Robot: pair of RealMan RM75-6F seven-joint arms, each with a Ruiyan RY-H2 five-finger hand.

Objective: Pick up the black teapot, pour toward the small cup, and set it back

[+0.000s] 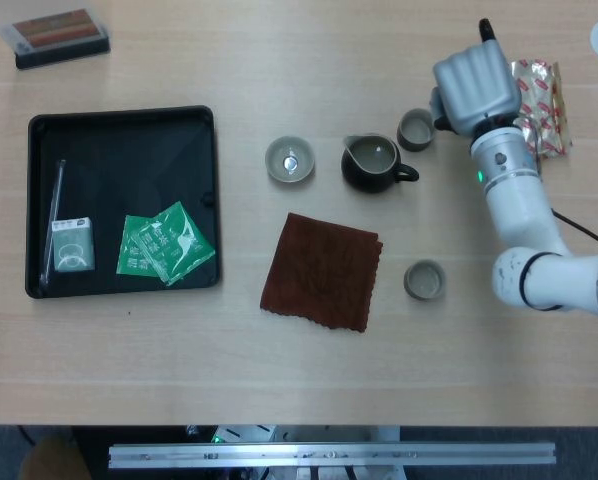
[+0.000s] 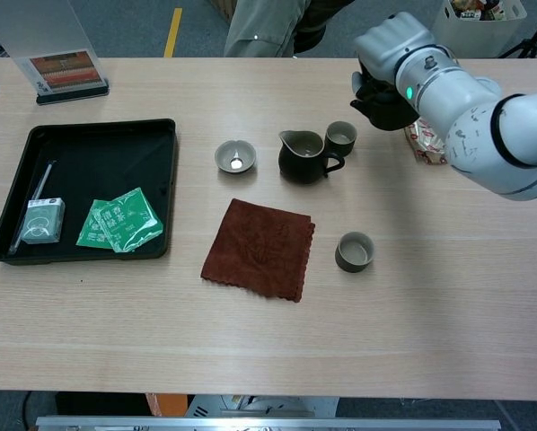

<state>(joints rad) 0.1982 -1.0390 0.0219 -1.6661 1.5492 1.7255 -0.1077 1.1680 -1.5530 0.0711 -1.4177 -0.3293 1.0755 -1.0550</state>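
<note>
Right hand [image 2: 390, 49] hides most of black teapot [image 2: 382, 106] (spout unclear).

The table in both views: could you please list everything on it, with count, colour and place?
teapot: one, black, held above the table's far right
pitcher: one, black, centre
cups: two, grey-green, one right of the pitcher, one nearer, right of the cloth
bowl: one, grey-green, left of the pitcher
cloth: one, brown, centre front
tray: one, black, left
sachets: green, in the tray
packet: one, grey, in the tray
stick: one, thin, tray's left edge
snack bag: one, red and gold, far right
card stand: one, far left
right hand: one, grey, grips the teapot
</note>
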